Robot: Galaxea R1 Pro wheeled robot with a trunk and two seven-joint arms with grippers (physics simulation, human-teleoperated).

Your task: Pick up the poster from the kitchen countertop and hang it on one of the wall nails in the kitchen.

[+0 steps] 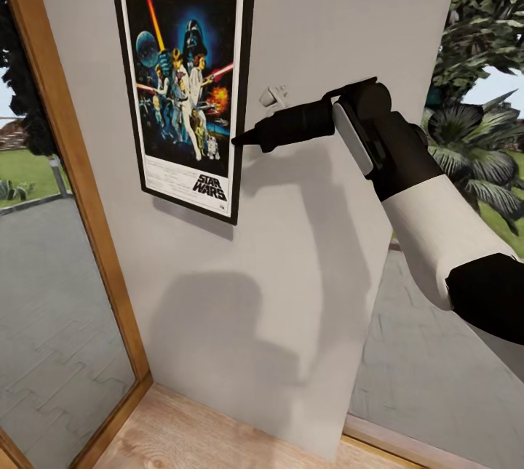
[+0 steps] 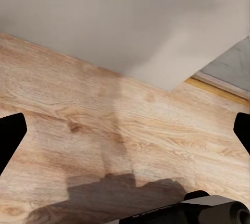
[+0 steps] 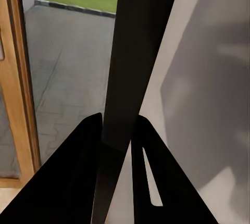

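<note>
Poster (image 1: pixel 185 91) edge clamped between right pincer (image 1: pixel 240 140) fingers

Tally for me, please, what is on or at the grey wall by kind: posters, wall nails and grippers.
Posters: 1, the poster, gripped at its right edge
Wall nails: 1, the white wall nail
Grippers: 1, the right gripper
Total: 3

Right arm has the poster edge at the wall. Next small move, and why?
Probably keep the right gripper closed and shift the poster toward the nail. The poster is held off the wall at an angle, and the wrist view shows both fingers straddling its frame edge. A white nail sits beside it.
</note>
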